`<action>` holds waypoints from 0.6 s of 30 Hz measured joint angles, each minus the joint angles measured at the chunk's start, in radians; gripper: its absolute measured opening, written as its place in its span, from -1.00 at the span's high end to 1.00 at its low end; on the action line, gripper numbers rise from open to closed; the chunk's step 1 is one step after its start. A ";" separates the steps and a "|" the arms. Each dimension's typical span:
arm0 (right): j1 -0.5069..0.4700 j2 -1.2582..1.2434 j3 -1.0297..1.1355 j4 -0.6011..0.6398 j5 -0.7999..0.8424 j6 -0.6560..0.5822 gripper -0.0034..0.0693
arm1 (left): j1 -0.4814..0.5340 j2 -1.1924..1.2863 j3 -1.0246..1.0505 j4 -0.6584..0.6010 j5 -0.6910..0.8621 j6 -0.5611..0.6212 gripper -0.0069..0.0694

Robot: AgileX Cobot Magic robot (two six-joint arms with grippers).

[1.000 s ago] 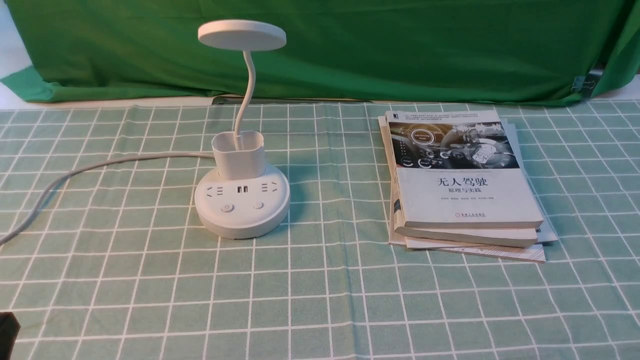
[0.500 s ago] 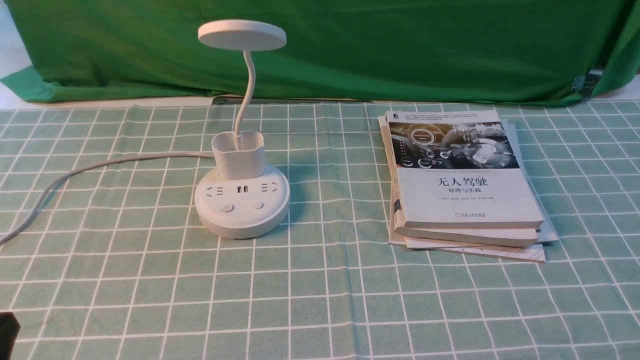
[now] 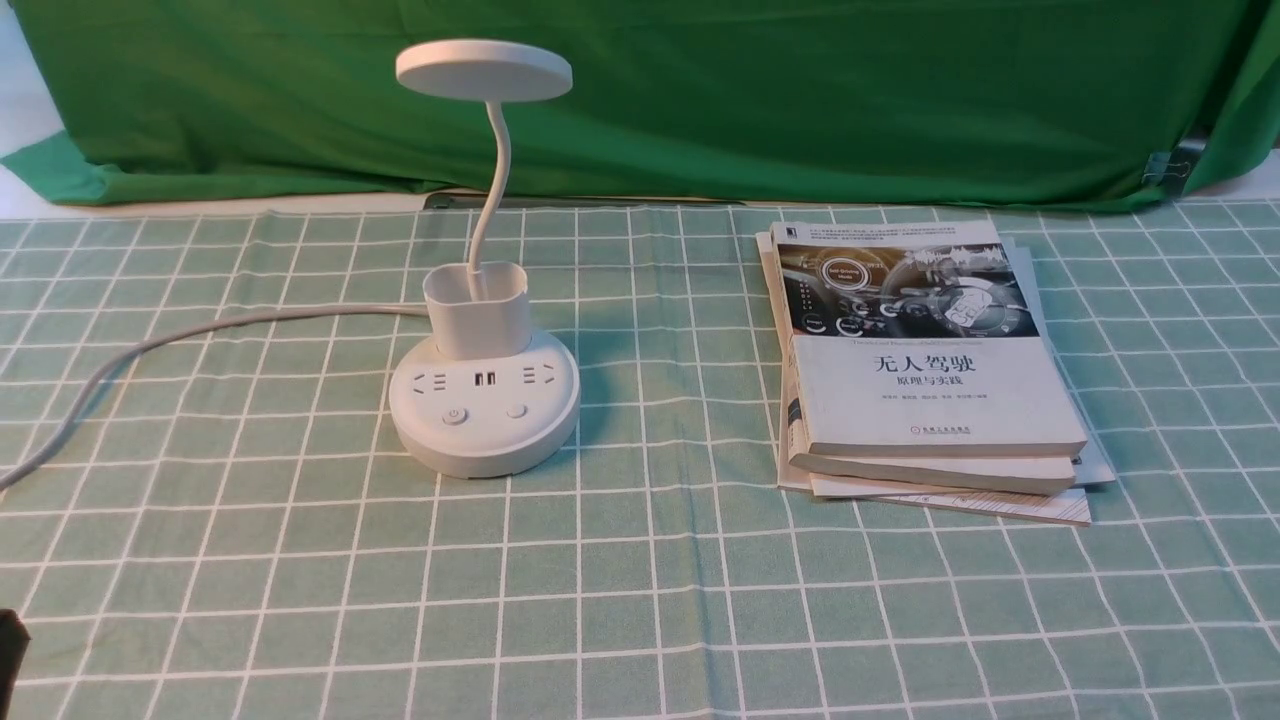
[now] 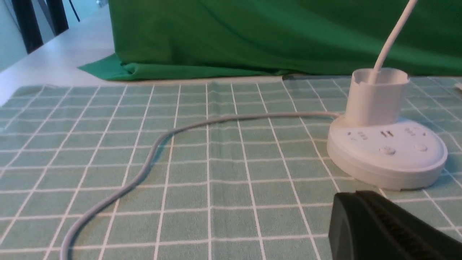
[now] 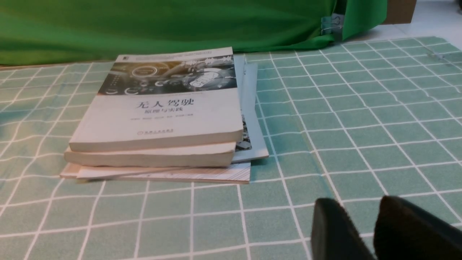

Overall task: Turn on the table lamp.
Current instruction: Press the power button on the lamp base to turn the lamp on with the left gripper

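In the front view, only the dark tip of the left hand (image 3: 10, 660) shows, at the near left edge. Beyond it and to its right, the white table lamp (image 3: 484, 405) stands upright on the worktop (image 3: 640, 600), well apart from the hand. The lamp's round base has sockets and 2 buttons, and its flat disc head sits above a curved gooseneck rising from the cup-shaped holder. A grey cable (image 3: 180, 335) runs from the lamp toward the left edge, passing beyond the left hand. A stack of books (image 3: 930, 390) lies farther to the right of that hand, and a green cloth (image 3: 700, 100) hangs behind the worktop.

In the left wrist view, the left hand's 2 dark fingers lie against each other, narrow, with nothing between them. The lamp's base and holder are beyond the fingertips, apart from them; its head is out of this view.

In the right wrist view, the right hand (image 5: 355, 204) has its 2 blurred fingers slightly parted, with a gap between the tips and nothing held. The books are beyond it, not touching it.
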State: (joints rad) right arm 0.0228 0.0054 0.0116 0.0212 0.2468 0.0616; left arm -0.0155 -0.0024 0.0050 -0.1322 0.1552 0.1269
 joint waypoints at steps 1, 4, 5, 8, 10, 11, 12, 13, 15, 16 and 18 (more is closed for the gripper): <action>0.000 0.000 0.000 0.000 0.000 0.000 0.24 | 0.000 0.000 0.000 0.000 -0.037 0.000 0.81; 0.000 0.000 0.000 0.000 0.000 0.000 0.24 | 0.000 0.000 0.000 0.000 -0.206 0.000 0.81; 0.000 0.000 0.000 0.000 0.000 0.000 0.24 | 0.000 0.000 0.000 0.000 -0.304 0.002 0.81; 0.000 0.000 0.000 0.000 0.001 0.000 0.24 | 0.000 0.000 0.000 0.015 -0.575 0.002 0.81; 0.000 0.000 0.000 0.000 0.001 0.000 0.24 | 0.000 0.000 0.000 0.034 -0.749 0.002 0.81; 0.000 0.000 0.000 0.000 0.001 0.000 0.24 | 0.000 0.000 0.000 0.043 -0.814 0.002 0.81; 0.000 0.000 0.000 0.000 0.001 0.000 0.24 | 0.000 0.000 0.000 0.056 -0.887 -0.004 0.81; 0.000 0.000 0.000 0.000 0.001 0.000 0.24 | 0.000 0.000 0.000 0.072 -0.941 -0.016 0.81; 0.000 0.000 0.000 0.000 0.001 0.000 0.24 | 0.000 -0.001 0.000 0.089 -1.034 -0.034 0.81; 0.000 0.000 0.000 0.000 0.001 0.000 0.24 | 0.000 -0.002 0.000 0.096 -1.082 -0.058 0.81; 0.000 0.000 0.000 0.000 0.001 0.000 0.24 | 0.000 -0.003 -0.037 0.099 -1.083 -0.133 0.81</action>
State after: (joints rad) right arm 0.0228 0.0054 0.0116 0.0212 0.2479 0.0616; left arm -0.0155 -0.0054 -0.0315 -0.0331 -0.9274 -0.0057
